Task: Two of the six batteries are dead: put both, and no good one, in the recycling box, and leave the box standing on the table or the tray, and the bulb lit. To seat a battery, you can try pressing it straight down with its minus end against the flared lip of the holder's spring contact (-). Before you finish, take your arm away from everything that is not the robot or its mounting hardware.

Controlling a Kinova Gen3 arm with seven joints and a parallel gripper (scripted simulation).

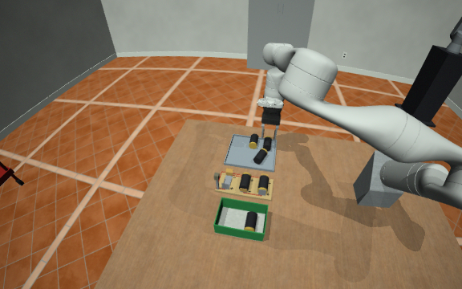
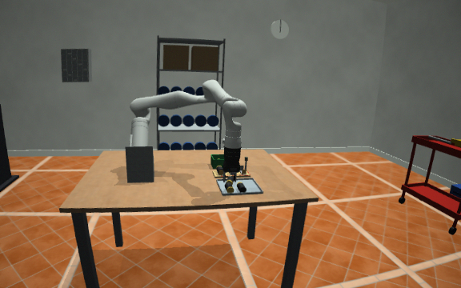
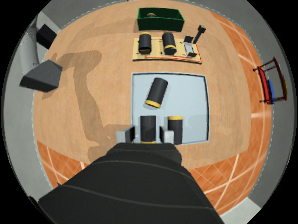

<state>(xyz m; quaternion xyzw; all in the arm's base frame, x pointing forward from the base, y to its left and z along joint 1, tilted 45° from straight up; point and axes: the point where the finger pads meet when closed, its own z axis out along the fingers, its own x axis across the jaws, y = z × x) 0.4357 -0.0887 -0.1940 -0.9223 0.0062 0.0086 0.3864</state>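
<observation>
My gripper [image 1: 269, 137] [image 2: 230, 178] [image 3: 147, 132] is open, low over the tray [image 1: 235, 154] [image 2: 254, 188] [image 3: 192, 100], its fingers on either side of a black battery [image 1: 268, 144] [image 3: 148, 125]. A second battery [image 1: 253, 140] [image 3: 175, 131] lies beside it, and a third battery [image 1: 260, 156] [image 3: 157, 91] lies slanted on the tray. The wooden board [image 1: 253, 192] [image 3: 157, 54] carries two batteries, one battery [image 1: 245, 181] [image 3: 169, 43] and another battery [image 1: 263, 183] [image 3: 145, 43]. The green box [image 1: 237, 232] [image 2: 217, 162] [image 3: 160, 24] stands upright with one battery [image 1: 251, 220] inside. I cannot tell whether the bulb is lit.
The board stands between tray and box, with a dark upright post [image 1: 216, 180] [image 2: 246, 163] [image 3: 200, 34] at one end. The arm's grey base block [image 1: 376, 182] [image 2: 139, 164] [image 3: 41, 76] stands on the table [image 1: 155, 241] [image 2: 174, 196] [image 3: 110, 100], well to one side of the tray.
</observation>
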